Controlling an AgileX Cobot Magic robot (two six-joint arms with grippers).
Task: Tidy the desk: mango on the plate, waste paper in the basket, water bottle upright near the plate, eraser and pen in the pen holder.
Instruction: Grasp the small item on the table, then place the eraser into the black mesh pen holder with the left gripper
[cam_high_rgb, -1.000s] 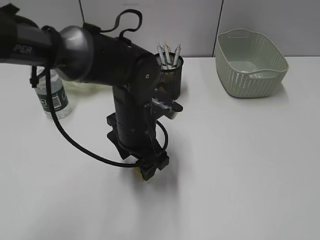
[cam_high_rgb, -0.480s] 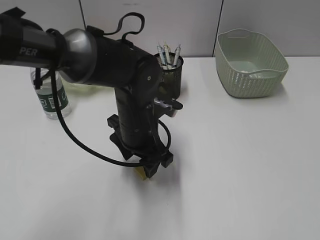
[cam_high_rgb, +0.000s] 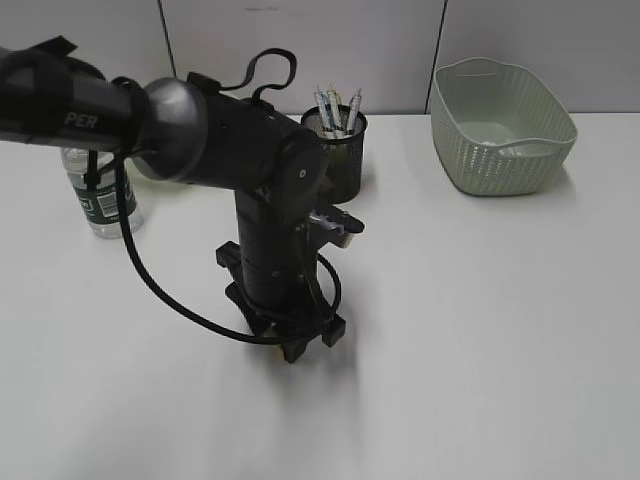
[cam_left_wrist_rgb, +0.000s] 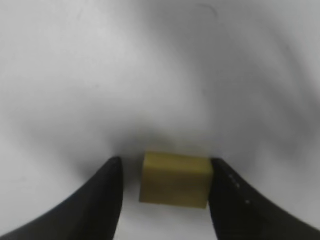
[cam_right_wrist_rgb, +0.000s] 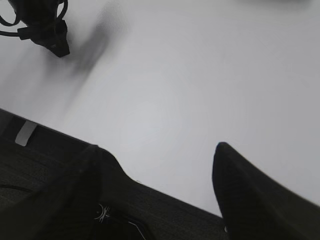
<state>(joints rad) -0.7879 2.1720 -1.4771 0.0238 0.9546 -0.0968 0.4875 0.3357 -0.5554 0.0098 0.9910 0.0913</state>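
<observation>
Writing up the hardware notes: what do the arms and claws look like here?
Left arm: matte black links, one glossy grey-silver joint housing, white lettering ending "PER", and loose black cables looping outside. Left claw: two black tapered fingers. Right claw: the same black fingers over a dark base.

We see a dull yellow eraser (cam_left_wrist_rgb: 175, 180) on the white desk (cam_high_rgb: 480, 330), a pale green woven-pattern basket (cam_high_rgb: 503, 125), a black mesh pen holder (cam_high_rgb: 343, 160) and a green-and-white labelled water bottle (cam_high_rgb: 105, 200)
</observation>
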